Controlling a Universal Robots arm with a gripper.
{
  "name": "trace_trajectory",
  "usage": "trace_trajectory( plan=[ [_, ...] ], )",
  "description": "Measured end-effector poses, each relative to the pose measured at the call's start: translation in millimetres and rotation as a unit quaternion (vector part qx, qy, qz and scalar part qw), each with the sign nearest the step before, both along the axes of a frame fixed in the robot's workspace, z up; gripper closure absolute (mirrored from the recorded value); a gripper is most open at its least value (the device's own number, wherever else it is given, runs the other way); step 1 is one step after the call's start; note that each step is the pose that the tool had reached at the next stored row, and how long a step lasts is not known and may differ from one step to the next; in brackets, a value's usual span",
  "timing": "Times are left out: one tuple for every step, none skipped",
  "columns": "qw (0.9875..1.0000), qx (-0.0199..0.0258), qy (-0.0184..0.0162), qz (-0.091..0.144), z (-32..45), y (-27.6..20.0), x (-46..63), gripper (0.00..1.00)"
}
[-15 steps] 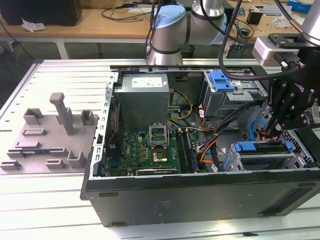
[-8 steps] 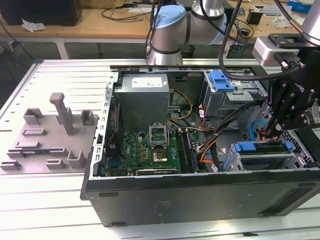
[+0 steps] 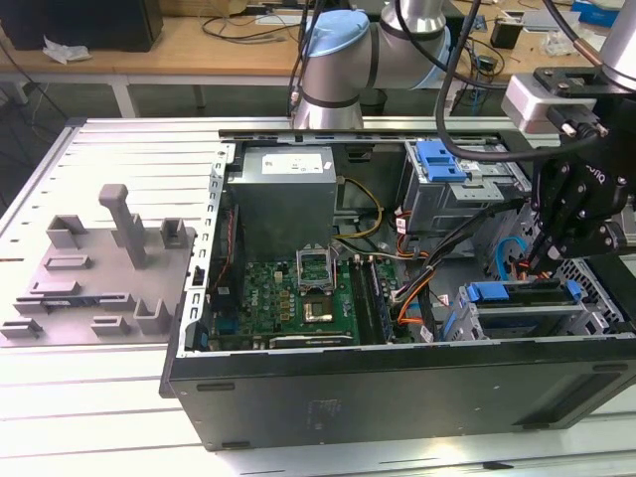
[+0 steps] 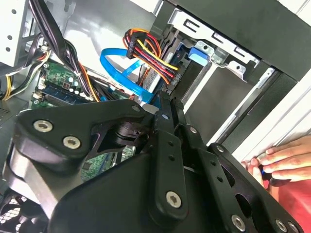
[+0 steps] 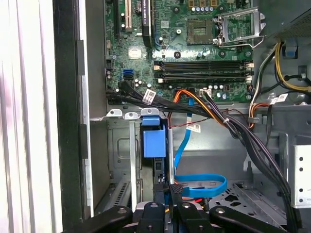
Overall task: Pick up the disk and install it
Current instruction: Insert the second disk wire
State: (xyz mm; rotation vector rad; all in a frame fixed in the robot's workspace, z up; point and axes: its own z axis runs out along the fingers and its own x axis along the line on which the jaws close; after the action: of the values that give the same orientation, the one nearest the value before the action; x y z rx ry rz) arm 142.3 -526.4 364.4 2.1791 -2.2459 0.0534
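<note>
Exterior high overview; both wrist views close inside computer case.

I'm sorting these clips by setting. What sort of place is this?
Most likely a robotics lab or electronics workbench. An open computer case lies on a metal table, its motherboard exposed, the gripper reaches inside it, and a wooden desk strewn with cables stands behind.

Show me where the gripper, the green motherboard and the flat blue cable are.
gripper (image 5: 171, 190): first wrist view, between its fingertips.
green motherboard (image 3: 298, 298): exterior view, on the board's middle.
flat blue cable (image 5: 201, 183): first wrist view, on its lower loop.
</note>
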Motion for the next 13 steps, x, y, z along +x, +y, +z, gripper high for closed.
trace_trajectory(
  plan=[
    [1.0,0.0,0.0,0.003,0.0,0.0,0.0,0.84],
    [1.0,0.0,0.0,0.005,0.0,0.0,0.0,0.84],
    [1.0,-0.0001,0.0,0.007,0.1,-0.2,0.0,0.84],
    [1.0,-0.0001,0.0,0.007,0.0,-0.5,0.0,0.84],
    [1.0,0.0,0.0,0.007,0.0,-0.5,0.0,0.84],
    [1.0,0.0,0.0,0.007,0.0,-0.5,0.0,0.84],
    [1.0,0.0,0.0,0.007,0.0,-0.5,0.0,0.84],
    [1.0,0.0,0.0,0.007,0.0,-0.5,0.0,0.84],
    [1.0,0.0,0.0,0.007,0.0,-0.5,0.0,0.84],
    [1.0,0.0006,0.0,0.007,0.1,-0.6,0.0,0.84],
    [1.0,0.0014,0.0,0.007,0.1,-0.7,0.0,0.84],
    [1.0,0.0024,0.0,0.007,0.0,-0.7,0.0,0.84],
    [1.0,0.0034,0.0,0.007,0.0,-1.0,0.0,0.84]
  ],
)
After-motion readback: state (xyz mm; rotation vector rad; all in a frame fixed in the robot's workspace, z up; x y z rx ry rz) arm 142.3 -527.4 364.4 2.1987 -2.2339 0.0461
